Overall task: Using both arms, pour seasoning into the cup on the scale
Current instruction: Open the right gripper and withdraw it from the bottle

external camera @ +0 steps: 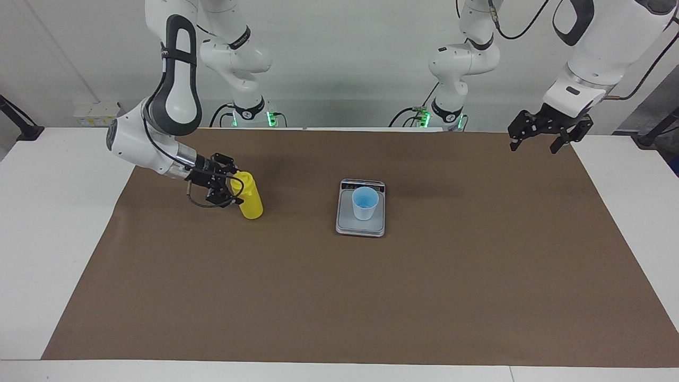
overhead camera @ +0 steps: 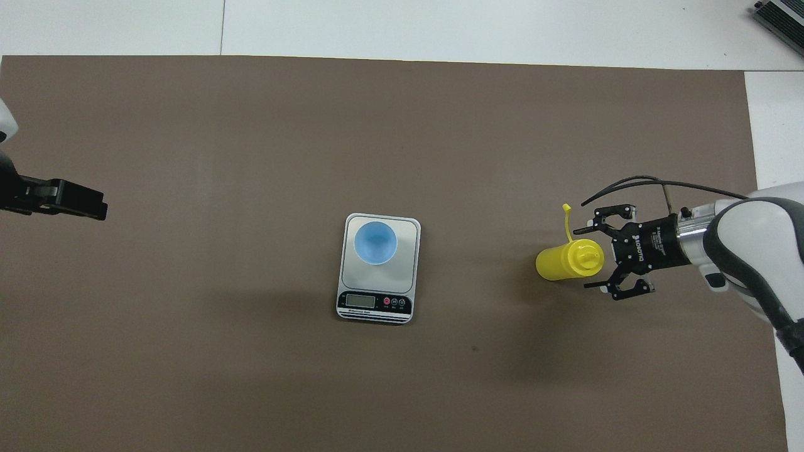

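The yellow seasoning bottle (external camera: pixel 250 200) stands upright on the mat toward the right arm's end of the table, its tethered tip (overhead camera: pixel 566 207) sticking out to one side. My right gripper (external camera: pixel 233 185) is open, with a finger on either side of the bottle's cap (overhead camera: pixel 587 256), apart from it. The light blue cup (external camera: pixel 365 203) stands upright on the silver scale (external camera: pixel 360 227) at mid-table; in the overhead view the cup (overhead camera: pixel 375 243) sits on the plate (overhead camera: pixel 408 251), farther from the robots than the display. My left gripper (external camera: pixel 533 148) waits, open and empty, raised over the mat at the left arm's end (overhead camera: pixel 94 208).
A brown mat (external camera: pixel 339 297) covers most of the white table (external camera: pixel 53 223). Only the bottle and the scale with the cup stand on the mat.
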